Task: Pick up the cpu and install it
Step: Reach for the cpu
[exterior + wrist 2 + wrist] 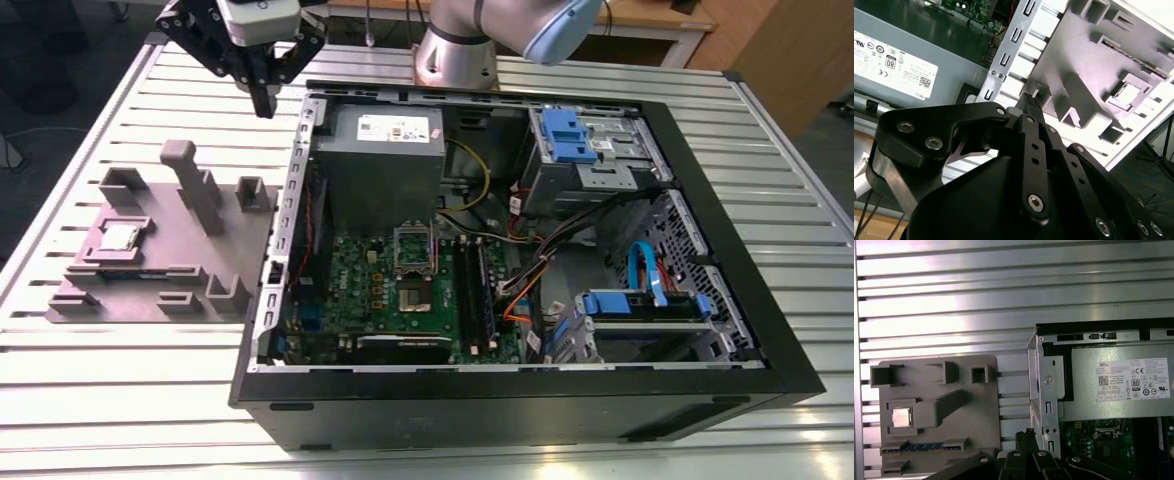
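Observation:
The cpu is a small silver square lying flat in a recess of the grey holder block on the exterior view's left, beside the open computer case. Both wrist views show the cpu seated in that block. My gripper hangs above the table near the case's far corner, well beyond the block and apart from the cpu. Its fingers are pressed together, shut with nothing between them. The motherboard's socket lies inside the case with its frame raised.
A grey power supply with a white label fills the case's far corner, close to the gripper. One tall post rises from the holder block. A memory stick lies in a slot of the block. Cables and blue drive bays crowd the case's other side.

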Robot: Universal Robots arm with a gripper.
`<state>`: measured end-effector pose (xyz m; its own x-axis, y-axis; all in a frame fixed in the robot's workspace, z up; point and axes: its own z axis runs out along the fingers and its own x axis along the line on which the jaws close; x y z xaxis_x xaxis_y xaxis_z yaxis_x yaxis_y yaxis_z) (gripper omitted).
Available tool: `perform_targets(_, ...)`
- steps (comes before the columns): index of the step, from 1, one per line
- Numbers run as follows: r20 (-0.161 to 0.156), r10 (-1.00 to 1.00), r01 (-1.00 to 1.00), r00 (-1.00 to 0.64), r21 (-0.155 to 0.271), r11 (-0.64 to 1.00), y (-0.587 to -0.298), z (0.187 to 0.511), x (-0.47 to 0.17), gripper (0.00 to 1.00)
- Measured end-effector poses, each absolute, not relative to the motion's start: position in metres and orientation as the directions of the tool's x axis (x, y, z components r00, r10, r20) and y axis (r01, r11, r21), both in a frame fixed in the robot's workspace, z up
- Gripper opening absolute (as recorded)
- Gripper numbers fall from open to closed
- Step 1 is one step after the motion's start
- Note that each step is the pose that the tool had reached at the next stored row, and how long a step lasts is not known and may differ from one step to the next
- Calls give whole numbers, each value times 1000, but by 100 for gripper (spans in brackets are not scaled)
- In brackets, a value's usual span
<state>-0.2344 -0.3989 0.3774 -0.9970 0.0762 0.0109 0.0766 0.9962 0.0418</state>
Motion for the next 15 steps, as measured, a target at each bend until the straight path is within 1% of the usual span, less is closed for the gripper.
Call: perform_targets(15, 11, 76, 77, -997, 42, 996, -399, 377, -238, 10)
